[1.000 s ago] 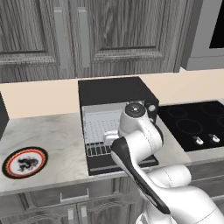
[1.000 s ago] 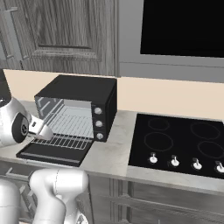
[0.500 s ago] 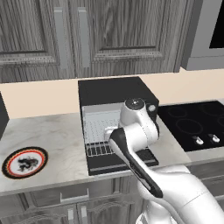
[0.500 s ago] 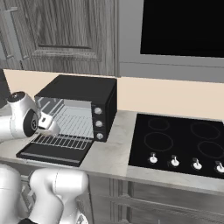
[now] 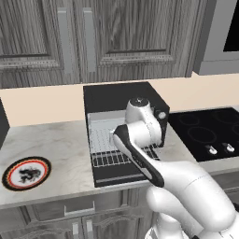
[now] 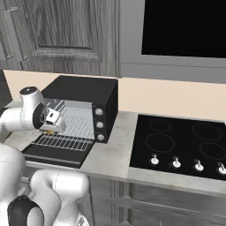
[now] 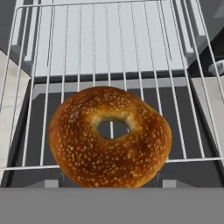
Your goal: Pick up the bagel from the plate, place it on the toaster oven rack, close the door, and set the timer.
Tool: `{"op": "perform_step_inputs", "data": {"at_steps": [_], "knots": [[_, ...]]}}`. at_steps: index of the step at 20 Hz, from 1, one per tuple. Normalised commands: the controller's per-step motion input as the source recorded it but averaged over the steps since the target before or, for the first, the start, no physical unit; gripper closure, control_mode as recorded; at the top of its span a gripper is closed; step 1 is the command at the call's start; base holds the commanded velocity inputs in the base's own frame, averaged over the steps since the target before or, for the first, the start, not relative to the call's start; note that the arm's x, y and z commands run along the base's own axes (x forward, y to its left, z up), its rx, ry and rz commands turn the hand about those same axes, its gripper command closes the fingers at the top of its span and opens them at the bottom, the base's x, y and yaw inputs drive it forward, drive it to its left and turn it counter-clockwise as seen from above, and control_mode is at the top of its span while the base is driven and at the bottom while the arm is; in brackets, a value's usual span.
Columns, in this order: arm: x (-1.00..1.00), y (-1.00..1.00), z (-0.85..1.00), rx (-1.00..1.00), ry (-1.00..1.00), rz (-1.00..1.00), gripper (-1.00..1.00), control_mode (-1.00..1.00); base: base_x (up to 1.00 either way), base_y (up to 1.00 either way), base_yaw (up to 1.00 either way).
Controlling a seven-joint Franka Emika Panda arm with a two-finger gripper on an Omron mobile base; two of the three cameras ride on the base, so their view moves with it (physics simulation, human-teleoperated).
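Arm swung in over rack (image 7: pixel 131 65) since earlier frame; tool (image 6: pixel 52 128) at bagel (image 7: pixel 109 136) just above bars, positioned for set-down.

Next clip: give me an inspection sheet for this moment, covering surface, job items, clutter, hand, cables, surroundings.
Surface: marbled grey counter.
Job items: bagel over the pulled-out toaster oven rack, whether resting on it cannot be told; door dropped open; plate on the counter left of the oven, without the bagel.
Clutter: nothing seen.
Hand: hand above the rack's front; open or shut cannot be told.
Cables: nothing seen.
Surroundings: black cooktop right of the oven, grey wooden cabinets above.
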Motion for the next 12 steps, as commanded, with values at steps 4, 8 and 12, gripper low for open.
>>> {"op": "perform_step_inputs", "data": {"at_steps": [4,8,12], "knots": [[0.24,0.00,-0.19,0.00,0.01,0.02,1.00,-1.00,0.00,0.00,0.00],[0.19,0.00,-0.21,0.00,0.00,0.01,1.00,-1.00,0.00,0.00,0.00],[0.10,0.00,-0.25,0.00,0.00,0.01,1.00,-1.00,0.00,0.00,0.00]]}}
